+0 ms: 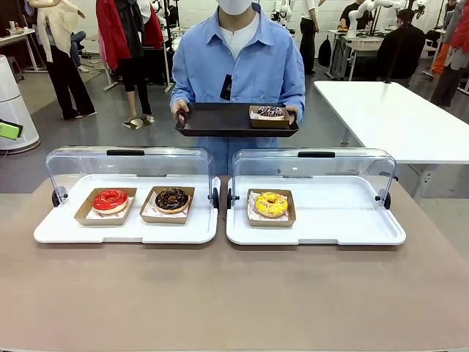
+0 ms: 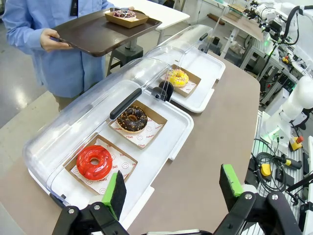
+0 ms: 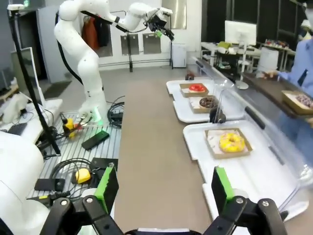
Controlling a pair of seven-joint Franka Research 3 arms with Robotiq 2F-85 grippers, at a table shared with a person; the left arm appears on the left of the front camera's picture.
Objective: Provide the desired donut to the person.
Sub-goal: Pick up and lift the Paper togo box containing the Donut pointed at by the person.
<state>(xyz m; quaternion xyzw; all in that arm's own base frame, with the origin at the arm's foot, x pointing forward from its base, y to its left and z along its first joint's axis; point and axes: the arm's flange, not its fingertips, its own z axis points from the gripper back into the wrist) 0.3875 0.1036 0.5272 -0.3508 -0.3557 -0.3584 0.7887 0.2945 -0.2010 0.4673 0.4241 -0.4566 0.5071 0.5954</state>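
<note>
Brown tray (image 1: pixel 212 121) is in the person's (image 1: pixel 242 70) hands across the table, with a sprinkled donut (image 1: pixel 270 112) at its robot-right end. You've got a red donut (image 1: pixel 110 199) and a chocolate donut (image 1: pixel 172 199) in the left case (image 1: pixel 132 231), and a yellow donut (image 1: pixel 270 204) in the right case (image 1: pixel 337 220). Left gripper (image 2: pixel 172 183) and right gripper (image 3: pixel 164 183) are both spread wide, pinching nothing

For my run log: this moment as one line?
left gripper open; right gripper open; person holds tray with sprinkled donut; cases open: red donut, brown donut, yellow donut
</note>
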